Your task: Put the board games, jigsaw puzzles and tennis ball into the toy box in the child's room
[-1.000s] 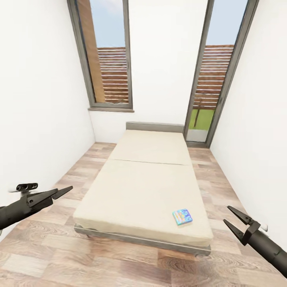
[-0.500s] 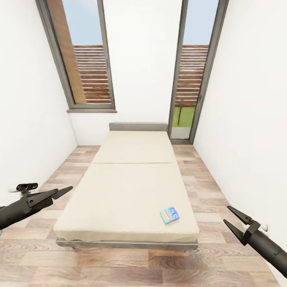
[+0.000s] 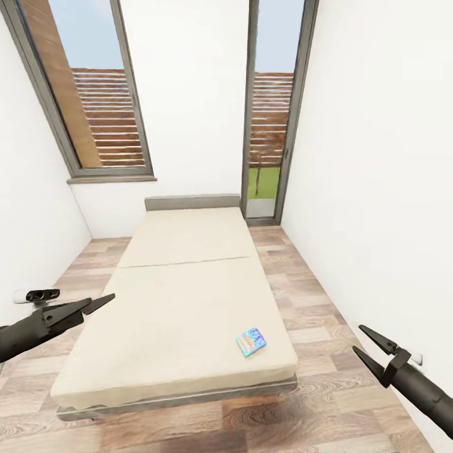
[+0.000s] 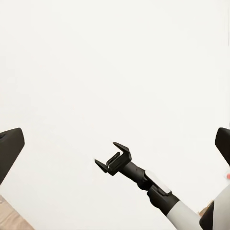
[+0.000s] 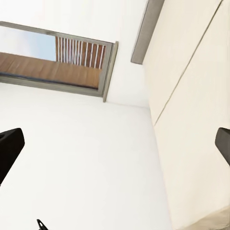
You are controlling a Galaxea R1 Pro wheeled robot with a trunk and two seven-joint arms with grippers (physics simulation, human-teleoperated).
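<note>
The bed, with its cream mattress and grey frame, lies lengthwise ahead of me. One board game, a small flat box with a blue and multicolour print, rests near the mattress's near right corner. My left gripper hovers open at the bed's near left side, holding nothing. My right gripper is open and empty over the floor, to the right of the bed and the box. The mattress also appears in the right wrist view. The table, toy box, jigsaw puzzles and tennis ball are out of view.
White walls close in on both sides. A tall window and a narrow glass door stand behind the headboard. Strips of wood plank floor run along both sides of the bed. A small white device sits above my left arm.
The camera has swung to the right, so the bed, window and door sit further left in the picture. Both arms keep the same pose, and the box lies where it was on the mattress.
</note>
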